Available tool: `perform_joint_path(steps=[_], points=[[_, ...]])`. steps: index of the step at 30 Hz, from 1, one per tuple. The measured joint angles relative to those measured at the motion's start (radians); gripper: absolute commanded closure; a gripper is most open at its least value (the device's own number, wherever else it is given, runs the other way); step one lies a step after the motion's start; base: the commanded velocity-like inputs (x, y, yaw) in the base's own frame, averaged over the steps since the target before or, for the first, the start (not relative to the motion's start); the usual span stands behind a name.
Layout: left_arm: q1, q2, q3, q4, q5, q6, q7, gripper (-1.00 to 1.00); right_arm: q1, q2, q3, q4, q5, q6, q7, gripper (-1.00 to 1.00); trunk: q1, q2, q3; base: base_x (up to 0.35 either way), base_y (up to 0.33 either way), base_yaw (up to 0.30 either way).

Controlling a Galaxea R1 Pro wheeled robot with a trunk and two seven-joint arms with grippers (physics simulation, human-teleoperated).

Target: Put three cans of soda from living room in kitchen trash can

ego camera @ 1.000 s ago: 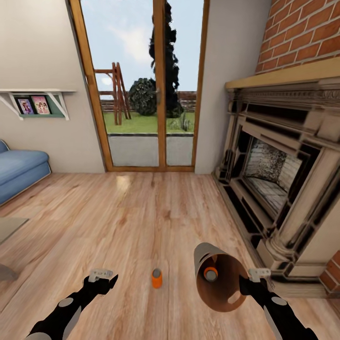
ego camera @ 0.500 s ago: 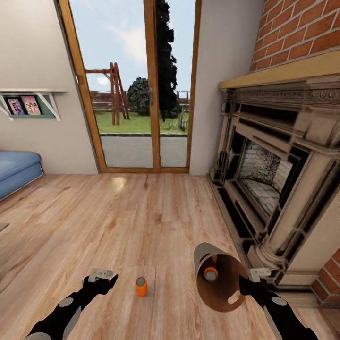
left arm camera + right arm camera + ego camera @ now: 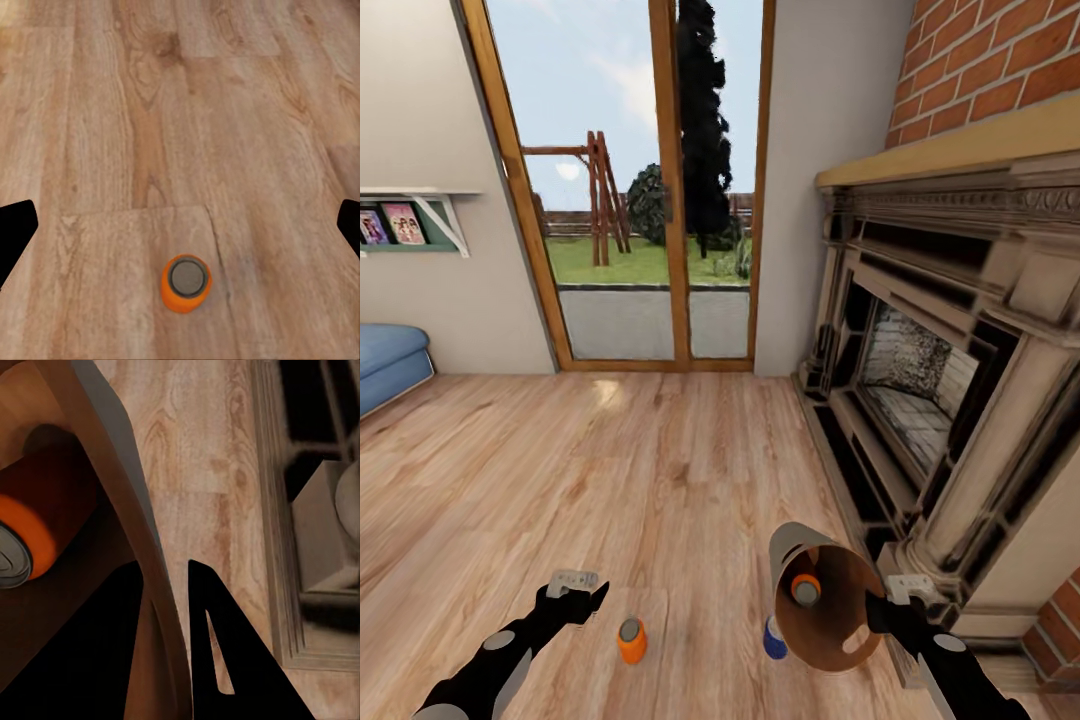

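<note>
My right gripper (image 3: 882, 607) is shut on the rim of the grey trash can (image 3: 822, 600), which it holds tilted above the floor, brown inside facing me. One orange soda can (image 3: 805, 586) lies inside it, also seen as the orange can (image 3: 26, 536) past the bin wall (image 3: 142, 547). A second orange can (image 3: 631, 640) stands upright on the wooden floor, just right of my open left gripper (image 3: 582, 586); the left wrist view looks down on this can (image 3: 186, 283). The blue can (image 3: 773, 637) stands on the floor, partly hidden behind the bin.
A brick fireplace (image 3: 960, 380) with a carved surround fills the right side, its base close to my right arm. Wood-framed glass doors (image 3: 640, 200) are ahead. A light-blue sofa (image 3: 385, 365) sits at the far left, under a wall shelf (image 3: 410, 215).
The camera has swung right, so the whole scene shifted left. The standing orange can now sits lower and further left, and the blue can has come into view beside the bin.
</note>
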Motion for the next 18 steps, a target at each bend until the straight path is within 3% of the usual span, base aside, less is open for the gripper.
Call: perform_joint_path(steps=[9, 18], points=[[0.0, 0.0, 0.0, 0.0, 0.001, -0.001, 0.0, -1.0, 0.0, 0.0, 0.0, 0.001, 0.0, 0.0, -0.001, 1.0, 0.0, 0.0, 0.0, 0.306, 0.053, 0.0], [0.0, -0.001, 0.0, -0.001, 0.001, -0.005, 0.0, -1.0, 0.0, 0.0, 0.001, 0.001, 0.0, 0.0, 0.0, 1.0, 0.0, 0.0, 0.0, 0.063, 0.027, 0.0]])
